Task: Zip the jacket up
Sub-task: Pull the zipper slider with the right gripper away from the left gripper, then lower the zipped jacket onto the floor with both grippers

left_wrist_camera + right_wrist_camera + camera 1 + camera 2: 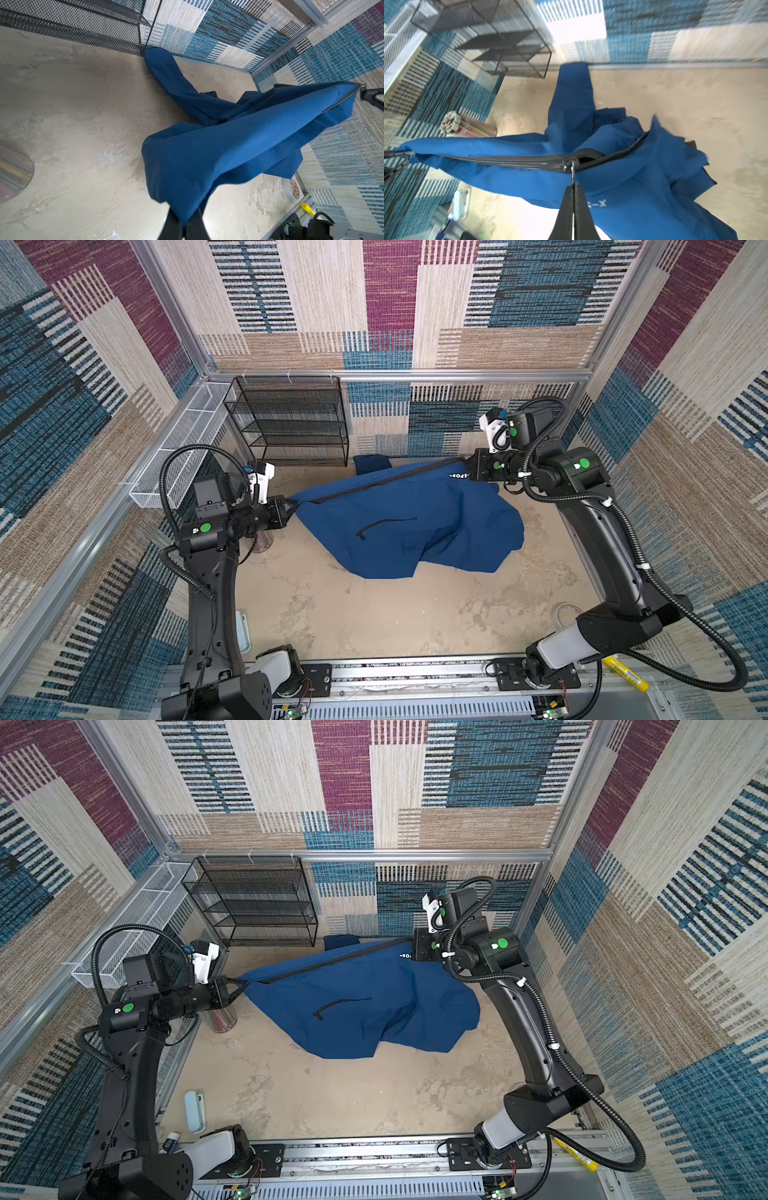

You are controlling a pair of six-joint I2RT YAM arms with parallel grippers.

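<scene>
While my 2 arms reach over the far half of the mottled beige desk (374, 626), the large navy blue soft jacket (407, 526) hangs stretched between them. Its lower folds are draped on the desk.

Left gripper (291, 505): pressed together on a corner of the jacket, at 1 end of the black front zipper (374, 486). My left wrist view shows blue cloth pinched between the fingers (173, 223).

Right gripper (574, 188): pinched on the small metal zipper pull (572, 173), which hangs from the black slider (569, 165). In both top views this gripper sits at the chest end, just beside the white chest lettering (457, 475).

The zipper line runs taut and straight from 1 gripper to the other. From the slider toward my left gripper the teeth look joined. Past the slider the 2 edges gape, with black lining (588, 159) showing.

1 sleeve (372, 464) trails toward the back wall, ending just beside the foot of the black wire-mesh shelf rack (291, 423). A short black pocket zipper (386, 526) faces up on the draped panel.

The white wire basket (183, 460) hangs along the left wall, apart from the jacket. A cylinder of coloured sticks (452, 124) stands on the desk near my left gripper. The right wrist view is partly blurred.
</scene>
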